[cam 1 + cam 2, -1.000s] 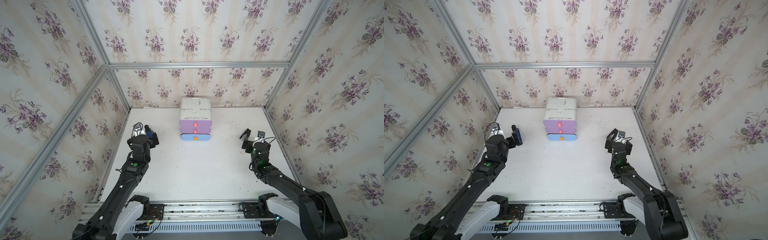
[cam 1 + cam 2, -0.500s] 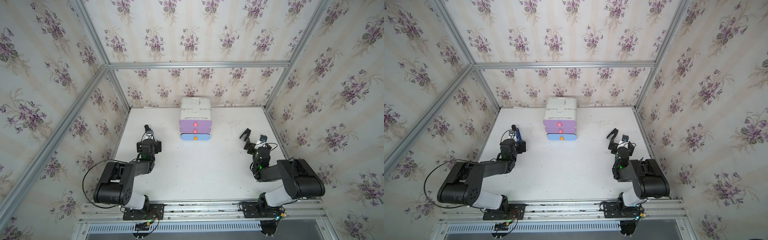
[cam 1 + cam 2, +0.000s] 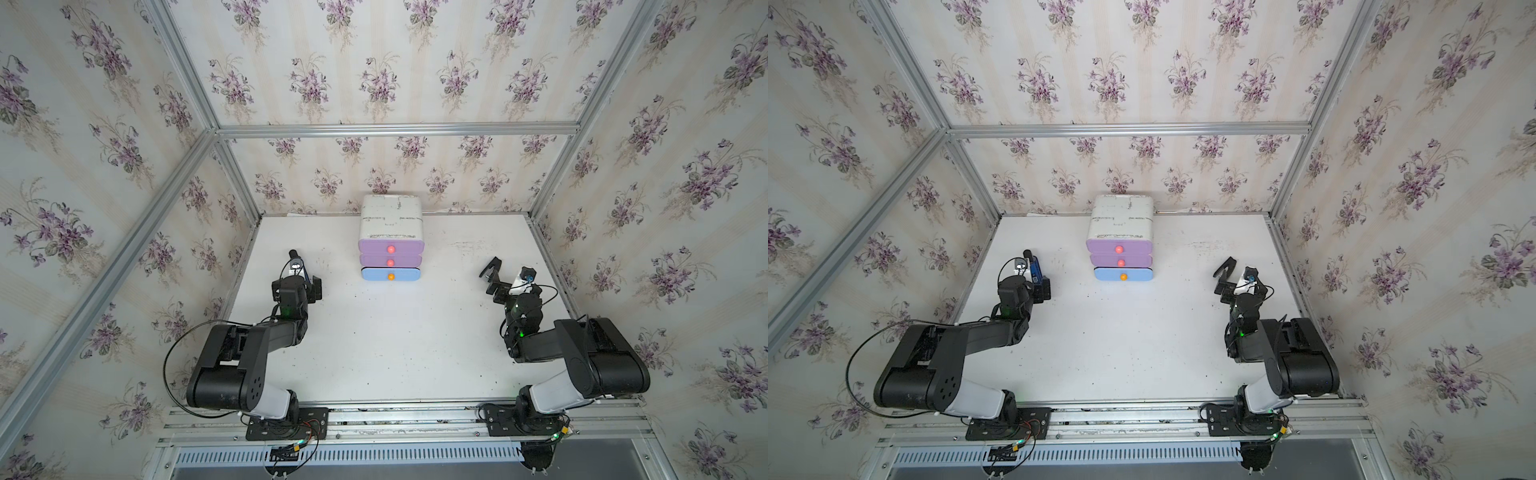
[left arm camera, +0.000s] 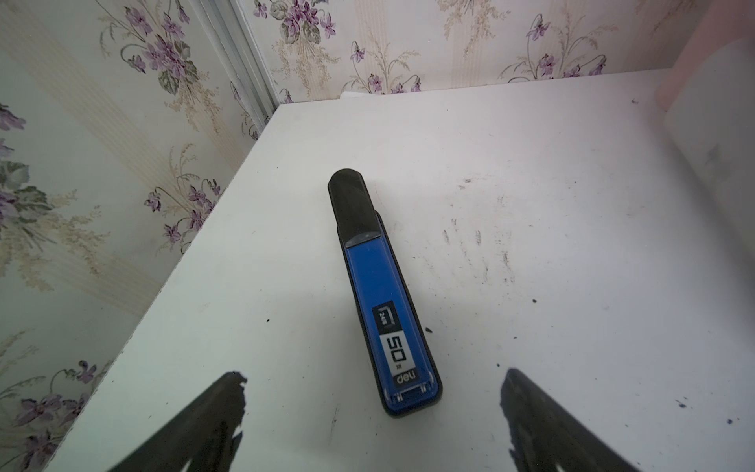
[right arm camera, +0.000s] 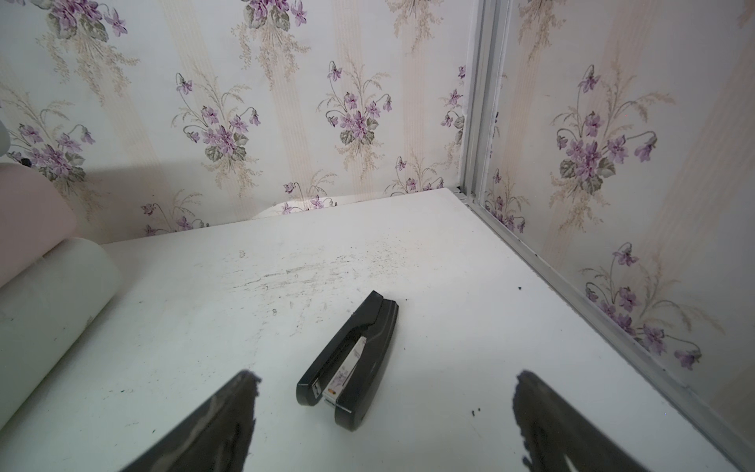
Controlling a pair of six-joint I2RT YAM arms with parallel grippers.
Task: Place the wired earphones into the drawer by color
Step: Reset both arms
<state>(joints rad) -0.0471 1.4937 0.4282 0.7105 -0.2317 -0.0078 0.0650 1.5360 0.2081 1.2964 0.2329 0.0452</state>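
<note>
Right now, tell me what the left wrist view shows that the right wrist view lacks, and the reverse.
Only the left wrist view: a blue-and-black stapler lying on the table by the open left gripper. Only the right wrist view: a black stapler by the open right gripper. Both: the scuffed white table, floral wallpaper, a blurred edge of the drawer unit, and no earphones.

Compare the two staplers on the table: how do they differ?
Colour: the blue stapler has a blue top with a black tip; the black stapler is all black, with a pale strip showing. Pose: the blue stapler lies flat, top up; the black stapler seems tipped on its side. Both lie unheld on the table.
</note>
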